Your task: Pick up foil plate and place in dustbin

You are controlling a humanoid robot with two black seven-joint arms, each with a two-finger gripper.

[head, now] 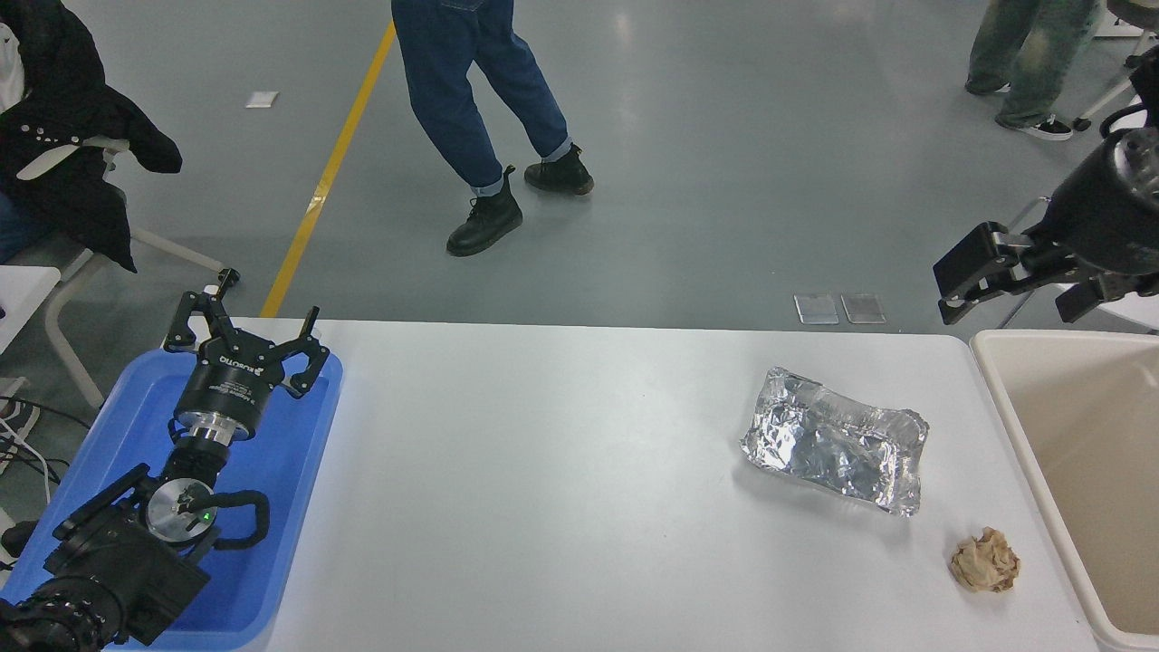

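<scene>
Foil plate [835, 441], crinkled silver, flat on the right half of the white table [543, 471], long axis slanting from upper left down to lower right. Untouched, nothing gripping it. Just beyond its lower right corner, apart from it, a small brown paper ball [984, 560]. Further right, past the table edge, the beige dustbin [1000, 412], only its near rim and tan inner wall in view.

Right gripper [1005, 282] up at the right edge, above the bin's far corner and beyond the table's back edge, well apart from the plate. Plate down and to the left of it (toward the camera). Two black fingers visibly spread, nothing between them, so open and empty. Clearly the nearer arm for the reach. Likely next: a drop down and leftward, ideally across the plate's short width, pinching the rolled rim.

Left gripper [243, 337] parked at lower left over a flat blue tray [299, 453], fingers splayed open, far from the plate.

Beyond the table, grey floor with a yellow line [337, 158], a person's legs [484, 109] in jeans and black boots mid-stride, another person's legs [1023, 63] at top right, a dark jacket [63, 136] on a chair at left.
</scene>
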